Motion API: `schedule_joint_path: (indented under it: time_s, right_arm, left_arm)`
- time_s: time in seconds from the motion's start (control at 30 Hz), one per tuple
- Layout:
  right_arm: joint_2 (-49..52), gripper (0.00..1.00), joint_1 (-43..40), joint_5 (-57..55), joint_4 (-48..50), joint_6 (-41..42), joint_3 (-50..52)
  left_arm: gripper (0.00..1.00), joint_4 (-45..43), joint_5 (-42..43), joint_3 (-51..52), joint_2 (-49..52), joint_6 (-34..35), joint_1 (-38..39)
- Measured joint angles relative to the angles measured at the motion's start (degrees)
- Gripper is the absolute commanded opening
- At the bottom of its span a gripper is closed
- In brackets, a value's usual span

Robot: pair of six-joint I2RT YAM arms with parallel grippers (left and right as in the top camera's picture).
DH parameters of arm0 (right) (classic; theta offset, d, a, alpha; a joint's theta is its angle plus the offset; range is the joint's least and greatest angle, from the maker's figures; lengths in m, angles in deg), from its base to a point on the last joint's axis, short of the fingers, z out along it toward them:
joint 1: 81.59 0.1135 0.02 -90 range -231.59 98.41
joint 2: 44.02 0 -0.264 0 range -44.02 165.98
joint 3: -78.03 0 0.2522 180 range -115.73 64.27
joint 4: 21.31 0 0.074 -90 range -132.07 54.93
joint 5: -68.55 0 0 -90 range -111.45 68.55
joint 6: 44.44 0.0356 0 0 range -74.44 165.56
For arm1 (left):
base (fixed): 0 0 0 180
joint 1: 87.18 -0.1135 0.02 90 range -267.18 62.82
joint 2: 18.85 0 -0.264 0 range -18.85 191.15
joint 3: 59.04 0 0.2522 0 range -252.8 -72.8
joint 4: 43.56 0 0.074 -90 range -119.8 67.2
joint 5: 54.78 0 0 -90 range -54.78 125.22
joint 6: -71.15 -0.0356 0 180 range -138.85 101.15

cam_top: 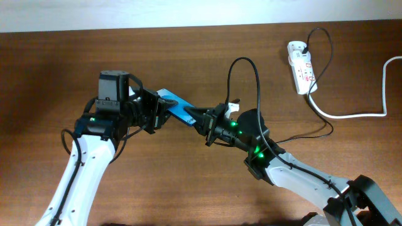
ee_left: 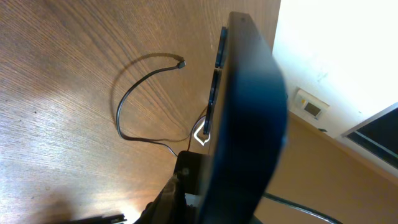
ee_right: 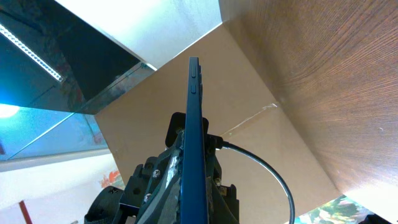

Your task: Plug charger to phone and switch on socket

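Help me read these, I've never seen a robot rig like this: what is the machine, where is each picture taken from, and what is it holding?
These are two robot arms at a table, each ending in a two-finger gripper. One picture looks down from above; the other two come from wrist cameras. The left gripper and right gripper both clamp one blue phone, lifted between them; the wrist views show it edge-on. A thin black cable loops nearby and runs to a white power strip with a thick white cord. Whether it enters the phone is unclear.
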Motion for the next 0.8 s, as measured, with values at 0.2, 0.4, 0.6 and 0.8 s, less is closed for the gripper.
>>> schedule_joint_path:
  time_s: [0.2,0.4,0.6,0.8]
  right_arm:
    - [0.0,0.05,0.0,0.0,-0.1,0.0,0.0]
    - [-0.4,0.11,0.0,0.2,-1.9,0.0,-0.1]
    - [-0.4,0.29,0.0,0.7,-2.4,-0.1,-0.2]
    - [-0.4,0.46,0.1,1.8,-5.5,-0.2,-0.2]
  left_arm:
    - [0.00,0.0,0.0,0.0,0.0,-0.4,0.0]
    - [0.00,0.4,-0.2,0.1,0.0,-0.2,0.1]
    - [0.00,0.7,-1.7,0.1,0.0,-1.7,0.4]
    - [0.00,0.6,-7.6,0.1,0.2,-5.8,0.0]
